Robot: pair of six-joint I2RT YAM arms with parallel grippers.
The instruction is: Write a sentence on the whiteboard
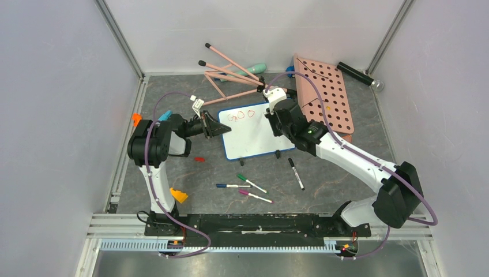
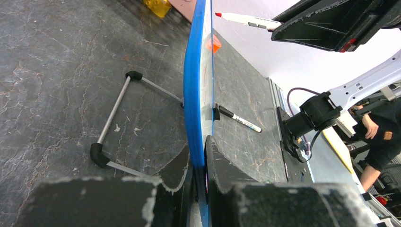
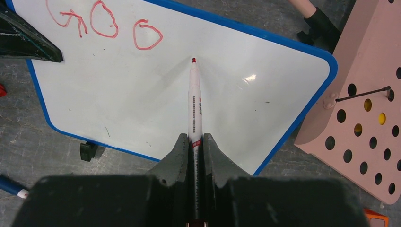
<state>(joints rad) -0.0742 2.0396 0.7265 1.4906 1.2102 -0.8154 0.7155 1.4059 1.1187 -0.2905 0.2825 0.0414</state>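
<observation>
The whiteboard (image 1: 254, 138), white with a blue rim (image 2: 193, 85), stands tilted on black feet at mid table. Red letters "goo" (image 1: 241, 115) run along its top left, the only part of the sentence (image 3: 101, 26) on the board. My left gripper (image 1: 221, 130) is shut on the board's left edge, one finger on each face (image 2: 198, 158). My right gripper (image 3: 195, 139) is shut on a red marker (image 3: 195, 101). The marker's tip sits at the board's surface just right of and below the last "o"; whether it touches is unclear. The same marker (image 2: 246, 20) shows in the left wrist view.
A pink pegboard (image 1: 326, 95) leans just right of the board. Pink rods (image 1: 230, 75) lie behind it. Loose markers (image 1: 251, 183), a black marker (image 1: 296, 174) and a red cap (image 1: 199, 159) lie in front. An orange block (image 1: 179, 195) sits by the left arm.
</observation>
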